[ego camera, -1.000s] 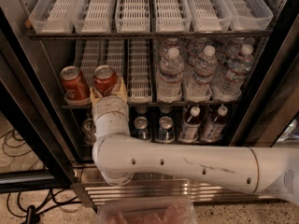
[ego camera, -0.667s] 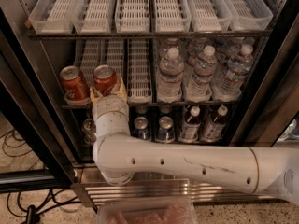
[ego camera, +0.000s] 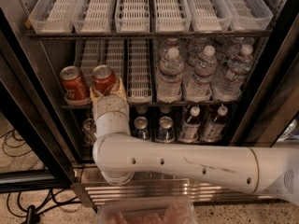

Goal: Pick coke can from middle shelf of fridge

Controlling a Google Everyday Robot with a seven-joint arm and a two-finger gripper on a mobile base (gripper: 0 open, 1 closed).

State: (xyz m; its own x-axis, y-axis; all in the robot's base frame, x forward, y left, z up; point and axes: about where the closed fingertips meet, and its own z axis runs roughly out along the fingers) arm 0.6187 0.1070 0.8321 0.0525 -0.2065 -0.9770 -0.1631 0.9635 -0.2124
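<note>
Two red coke cans stand at the left of the middle shelf [ego camera: 201, 103] of the fridge [ego camera: 32, 111]. My gripper [ego camera: 106, 92] reaches in from below on the white arm [ego camera: 187, 160]. Its tan fingers [ego camera: 119, 89] sit on either side of the right coke can [ego camera: 103, 77], tight against its lower part. The other coke can [ego camera: 73, 83] stands just to its left, untouched. The held can still rests on the shelf.
White slotted lanes [ego camera: 139, 71] run beside the cans. Clear water bottles [ego camera: 169, 73] fill the shelf's right side. Wide clear bins [ego camera: 135, 8] sit on the rack above. Dark cans [ego camera: 164, 127] and bottles [ego camera: 189, 122] stand below. The ribbed steel base [ego camera: 154, 194] and floor cables [ego camera: 18, 143] lie low.
</note>
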